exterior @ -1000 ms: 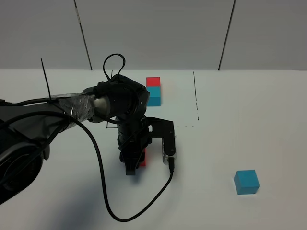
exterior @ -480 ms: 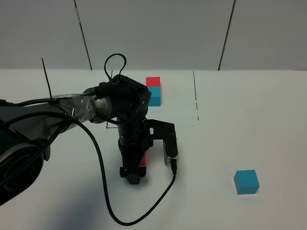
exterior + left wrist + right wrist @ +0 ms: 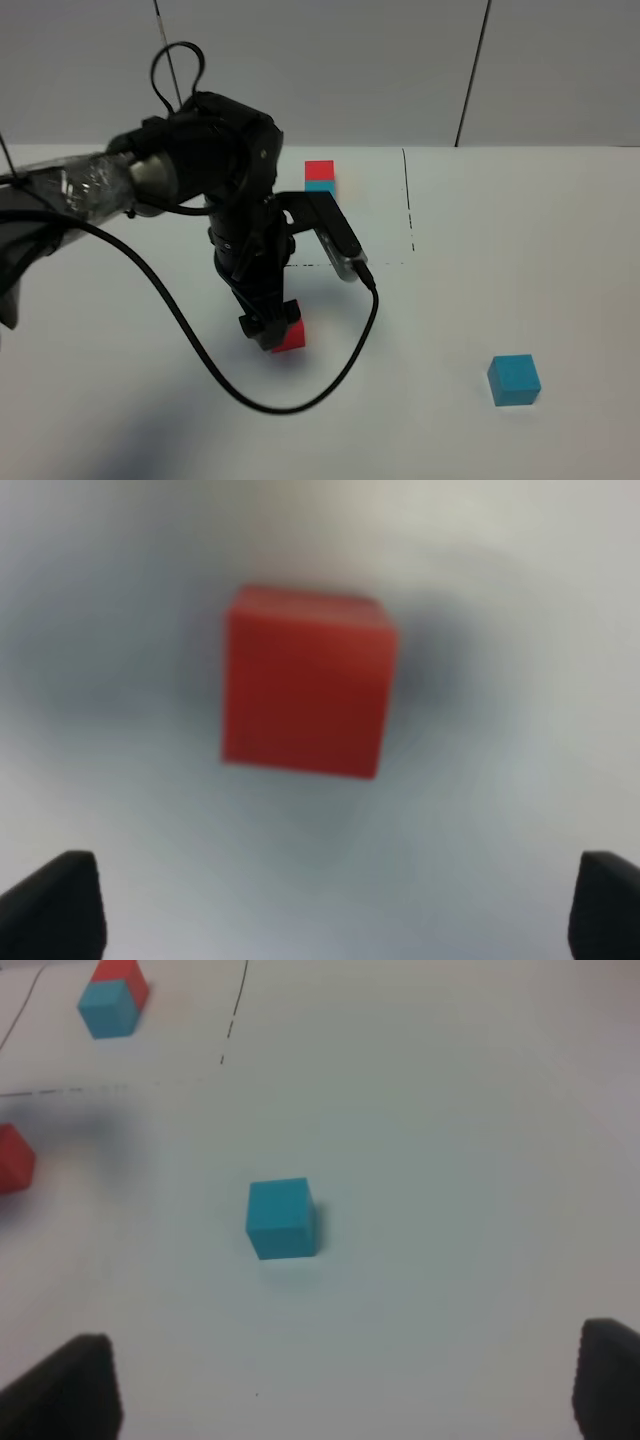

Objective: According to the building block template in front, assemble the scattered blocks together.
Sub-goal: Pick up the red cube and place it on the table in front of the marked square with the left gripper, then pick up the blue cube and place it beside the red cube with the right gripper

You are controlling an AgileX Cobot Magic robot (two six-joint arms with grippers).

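Observation:
The template, a small bar with a red cube behind a cyan-blue cube, lies at the back of the white table; it also shows in the right wrist view. The loose red cube lies on the table, partly hidden by my left gripper. In the left wrist view the red cube lies apart from the open, empty left gripper, beyond its fingertips. The loose cyan-blue cube sits at the front right. My right gripper is open with the cyan-blue cube ahead of it. The red cube shows there too.
A black cable loops from the left arm over the table in front of the red cube. Dashed black lines mark a rectangle around the template. Grey wall panels stand behind the table.
The left arm has swung up and toward the back left, and its wrist has turned. The red cube stays on the table and shows more at the gripper's right.

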